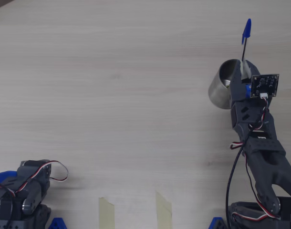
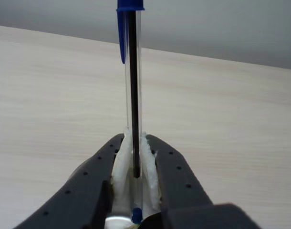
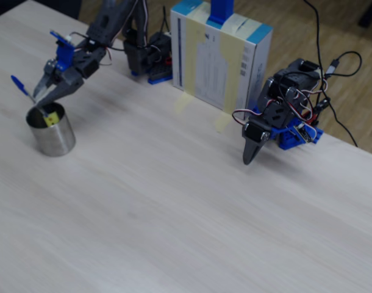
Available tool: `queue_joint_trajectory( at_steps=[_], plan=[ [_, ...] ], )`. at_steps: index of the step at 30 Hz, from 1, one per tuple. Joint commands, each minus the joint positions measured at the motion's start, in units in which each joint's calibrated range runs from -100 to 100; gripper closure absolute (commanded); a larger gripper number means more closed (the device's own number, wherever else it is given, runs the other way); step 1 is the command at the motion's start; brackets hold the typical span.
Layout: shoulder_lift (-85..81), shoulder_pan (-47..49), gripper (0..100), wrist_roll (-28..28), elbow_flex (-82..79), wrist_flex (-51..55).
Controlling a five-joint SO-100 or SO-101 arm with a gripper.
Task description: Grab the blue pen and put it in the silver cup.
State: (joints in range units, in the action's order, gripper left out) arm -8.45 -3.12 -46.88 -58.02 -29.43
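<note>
Your claw (image 2: 135,157) is clamped on the blue pen (image 2: 132,90); in the wrist view the clear barrel runs up between the two white-padded fingers (image 2: 120,169), with the blue cap at twelve o'clock and the blue end plug low down between the pads.

From overhead, the claw (image 1: 244,71) sits over the silver cup (image 1: 221,90), which stands toward the three o'clock edge of the pale wood surface (image 1: 112,95). The blue pen (image 1: 245,36) sticks out past the cup's rim toward twelve o'clock, cap end outermost.

In the fixed view the cup (image 3: 50,131) is at nine o'clock, upright, with a small yellow bit showing inside. The pen (image 3: 21,87) is tilted, its cap up and out toward ten o'clock of the cup, its lower end at the cup's mouth beneath the claw (image 3: 41,97). You cannot tell whether the tip touches the inside.

A second arm (image 3: 277,119) rests at three o'clock, well apart, beside a white box (image 3: 219,58).
</note>
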Motion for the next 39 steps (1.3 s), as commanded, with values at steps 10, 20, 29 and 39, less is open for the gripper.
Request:
queue_joint_trajectory(
  at_steps=[10,20,29,39],
  plan=[
    [4.8,-1.3,98,0.4,6.9,-0.8],
    [6.6,-1.3,98,0.2,7.9,-0.7],
    [6.6,-1.3,98,0.0,7.3,-0.3],
    [6.6,-0.8,89,0.0,7.2,-0.1]
  ],
)
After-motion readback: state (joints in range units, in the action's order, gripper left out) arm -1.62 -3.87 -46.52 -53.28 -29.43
